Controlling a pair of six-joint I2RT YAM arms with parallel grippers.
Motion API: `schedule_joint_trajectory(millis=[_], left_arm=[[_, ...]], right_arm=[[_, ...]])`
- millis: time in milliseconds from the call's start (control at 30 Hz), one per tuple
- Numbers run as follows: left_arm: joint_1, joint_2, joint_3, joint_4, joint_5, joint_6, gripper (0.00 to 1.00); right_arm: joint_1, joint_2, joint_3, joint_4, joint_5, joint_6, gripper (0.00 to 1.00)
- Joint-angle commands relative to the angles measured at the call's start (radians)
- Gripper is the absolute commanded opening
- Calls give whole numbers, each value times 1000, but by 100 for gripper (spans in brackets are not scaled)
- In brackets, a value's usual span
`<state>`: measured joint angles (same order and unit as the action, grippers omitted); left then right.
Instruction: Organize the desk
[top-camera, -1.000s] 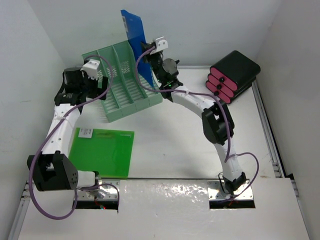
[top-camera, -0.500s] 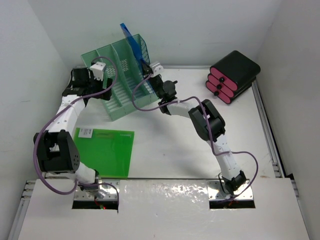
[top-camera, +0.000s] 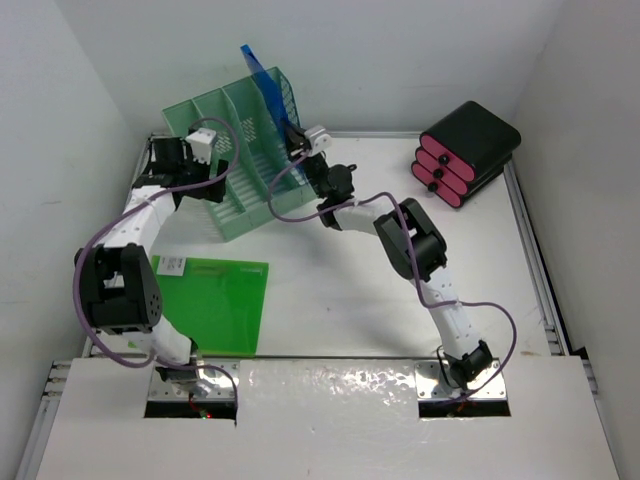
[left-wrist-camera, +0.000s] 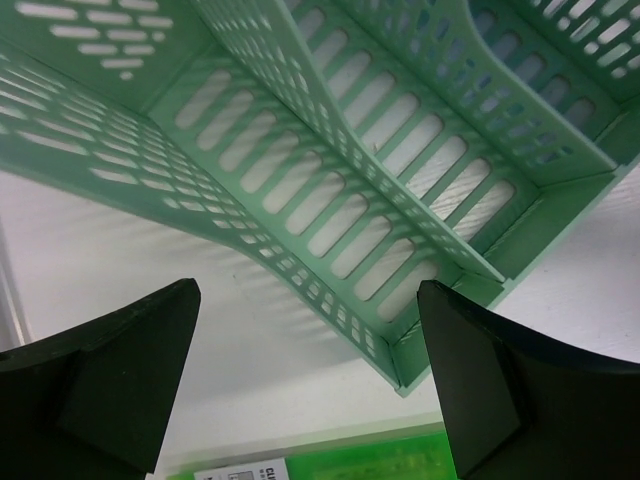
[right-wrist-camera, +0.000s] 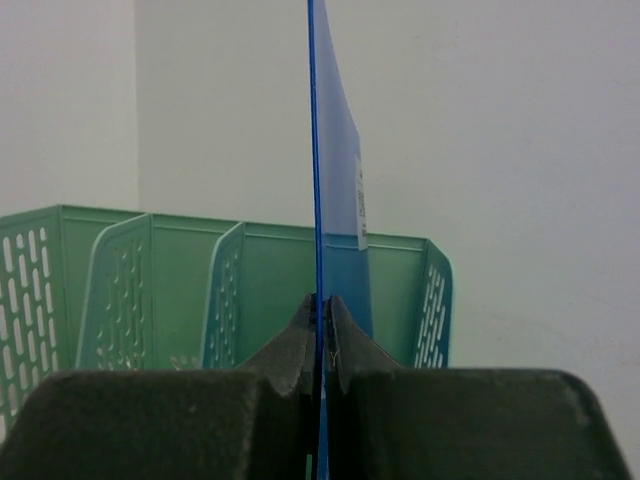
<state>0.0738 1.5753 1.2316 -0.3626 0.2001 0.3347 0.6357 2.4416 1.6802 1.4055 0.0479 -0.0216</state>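
The worry is the blue folder (top-camera: 262, 80). The right pincer (top-camera: 297, 135) is clamped shut on its thin near edge, and the sheet stands tall out of the mint-green file rack (top-camera: 240, 200), leaning a little left at the top. I can't see whether its bottom edge is seated. If it is let go too early, it may flop over or slide out. If it is pushed down at an angle, it may catch a divider and shove the light rack across the surface (top-camera: 350, 300).

Nothing is steadying that rack. The left pincer (top-camera: 170, 160) hovers at its left end with its jaws spread wide, gripping nothing.

The surface is the big white top running from the arm bases to the far wall, and everything sits on it. The rack is far left, and only its rightmost slot holds anything, namely the blue folder. The other slots look empty. The black-and-pink drawer box (top-camera: 470, 150) is far right with its drawers shut, so its contents are hidden. A green folder (top-camera: 210, 305) lies flat at near left, not yet filed.
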Motion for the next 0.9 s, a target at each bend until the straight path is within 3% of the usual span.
schedule_joint_trajectory(millis=[0,133,167,267,333,433,600,733,867], left_arm=[[4,34,35,53,9,-10,88],[4,67,23,79,-4,-11,87],[6,74,23,82,-5,-13,87],[4,97,26,86,-7,-13,83],[6,104,23,96,-10,-13,82],[6,109,14,105,-22,-7,77],[4,118,-7,117,-22,6,72],[4,147,-1,123,-21,12,69],[6,166,6,125,-16,24,60]], right_arm=[[-33,-15,-40,130,38,95,0],[-63,-61,-135,49,43,115,15],[-74,-68,-132,-38,27,130,23],[-113,-70,-90,-178,-35,213,28],[-128,-56,-74,-192,-84,238,20],[-131,-43,-40,-230,-144,221,1],[-130,-26,13,-241,-212,239,0],[-122,-15,-7,-35,-111,285,0],[-113,25,74,-2,-97,325,0]])
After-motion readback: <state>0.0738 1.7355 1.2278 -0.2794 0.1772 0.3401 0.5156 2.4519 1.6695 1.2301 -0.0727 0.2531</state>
